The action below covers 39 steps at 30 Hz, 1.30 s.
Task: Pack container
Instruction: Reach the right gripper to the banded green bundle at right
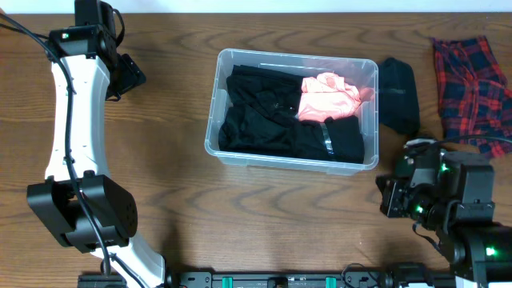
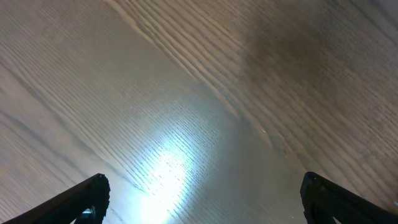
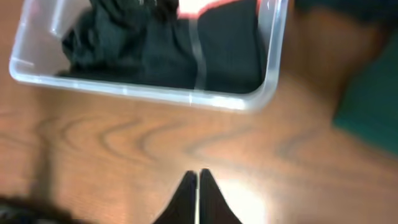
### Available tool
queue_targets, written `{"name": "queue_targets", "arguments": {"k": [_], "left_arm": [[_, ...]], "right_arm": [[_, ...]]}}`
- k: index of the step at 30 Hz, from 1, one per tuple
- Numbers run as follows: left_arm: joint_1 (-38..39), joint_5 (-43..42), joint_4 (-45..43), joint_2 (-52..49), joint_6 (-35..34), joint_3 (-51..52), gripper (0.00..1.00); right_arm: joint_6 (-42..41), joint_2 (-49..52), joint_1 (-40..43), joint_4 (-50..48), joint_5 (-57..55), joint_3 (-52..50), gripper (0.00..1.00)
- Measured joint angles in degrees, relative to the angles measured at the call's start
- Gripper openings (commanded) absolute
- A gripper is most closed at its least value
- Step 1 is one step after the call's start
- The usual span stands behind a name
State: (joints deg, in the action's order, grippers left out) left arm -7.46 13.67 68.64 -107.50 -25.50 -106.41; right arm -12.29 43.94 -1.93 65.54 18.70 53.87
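Observation:
The clear plastic container (image 1: pixel 211 138) stands at the middle of the table and holds black clothes (image 1: pixel 264 112) and a pink garment (image 1: pixel 330 96). Its near wall (image 3: pixel 149 92) shows at the top of the right wrist view. A black folded garment (image 1: pixel 398 94) and a red plaid shirt (image 1: pixel 472 84) lie on the table right of it. My left gripper (image 2: pixel 202 199) is open and empty over bare wood at the far left (image 1: pixel 128 76). My right gripper (image 3: pixel 198 180) is shut and empty over the table in front of the container's right corner (image 1: pixel 396 196).
The wooden table (image 1: pixel 264 216) runs across the whole view. The left arm's white links (image 1: pixel 76 120) stretch along the left side. The right arm's base (image 1: pixel 472 240) sits at the near right corner.

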Motion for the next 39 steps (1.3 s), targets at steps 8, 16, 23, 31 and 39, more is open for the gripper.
{"name": "queue_targets", "arguments": {"k": [8,16,23,31,39], "left_arm": [[0.0,0.0,0.0,0.0,0.0,0.0,0.98],[0.0,0.0,0.0,0.0,0.0,0.0,0.98],[0.0,0.0,0.0,0.0,0.0,0.0,0.98],[0.0,0.0,0.0,0.0,0.0,0.0,0.98],[0.0,0.0,0.0,0.0,0.0,0.0,0.98]], "right_arm": [[-0.7,2.6,0.0,4.3,-0.7,0.0,0.01],[-3.3,7.6,-0.7,2.3,-4.6,-3.4,0.01],[-6.7,15.5,-1.9,-2.9,-9.4,-3.6,0.01],[-8.8,25.3,-4.3,-10.9,-11.1,-3.8,0.01],[-9.3,28.7,-6.3,-16.2,-12.4,-3.9,0.01]]}}
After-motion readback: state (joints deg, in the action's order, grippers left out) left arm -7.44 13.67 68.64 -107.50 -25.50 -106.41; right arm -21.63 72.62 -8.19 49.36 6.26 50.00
